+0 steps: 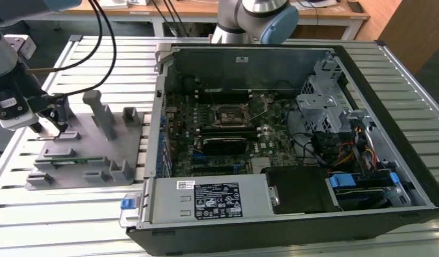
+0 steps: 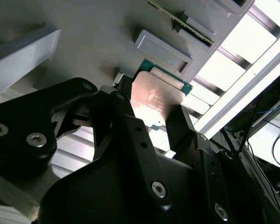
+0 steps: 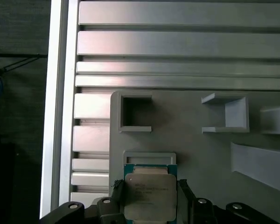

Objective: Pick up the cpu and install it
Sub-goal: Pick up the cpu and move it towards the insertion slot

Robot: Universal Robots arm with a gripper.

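Between gripper (image 3: pixel 150 193) jaws, cpu (image 3: pixel 149 199) flat, face-up

In the second wrist view the bench (image 2: pixel 226 58) glares white — the cpu (image 2: pixel 155 93) gleams pinkish, the tool (image 2: pixel 151 106) flanking it dark.

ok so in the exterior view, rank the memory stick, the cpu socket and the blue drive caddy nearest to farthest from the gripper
From the gripper, closed on the cpu:
1. memory stick: on the grey fixture, right beside the gripper.
2. cpu socket: mid-motherboard, off to the exterior view's right.
3. blue drive caddy: beyond the motherboard, farthest to the exterior view's right.
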